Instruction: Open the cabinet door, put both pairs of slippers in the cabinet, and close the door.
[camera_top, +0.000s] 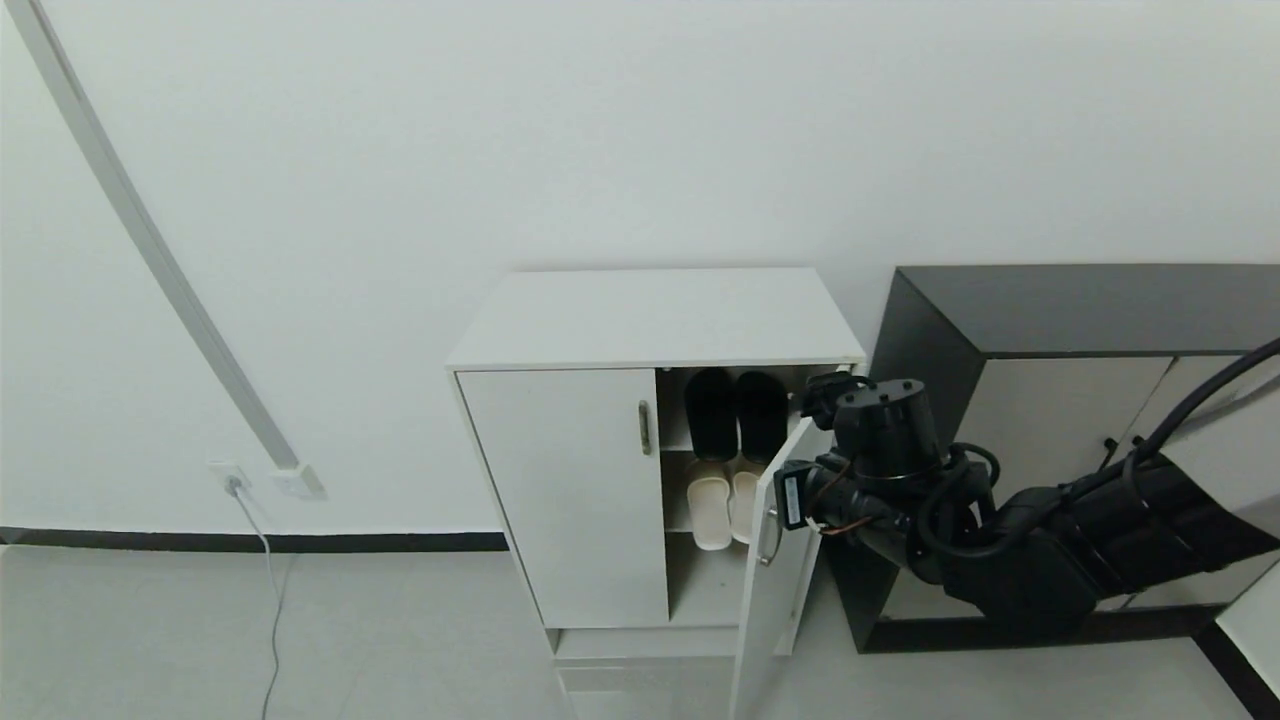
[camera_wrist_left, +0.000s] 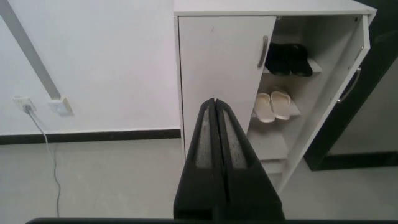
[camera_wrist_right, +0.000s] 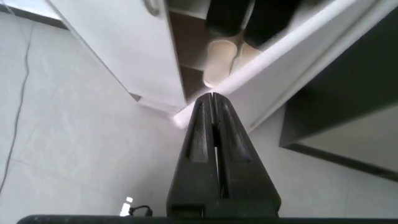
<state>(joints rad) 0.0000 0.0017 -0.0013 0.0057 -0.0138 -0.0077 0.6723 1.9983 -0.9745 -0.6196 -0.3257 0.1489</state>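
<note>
Two pairs shelved in cabinet: black slippers upper, white slippers below; door open on right. Clenched, empty: right gripper, left gripper; right one beside door's outer face, so we push free edge left, steadily

A plain white painted wall fills the background, crossed by a slanting grey cable duct that ends near a white wall socket. A thin grey cable drops from the socket past a black skirting strip onto the pale grey glossy floor. A dark grey sideboard with pale front panels stands against the wall on the right.
</note>
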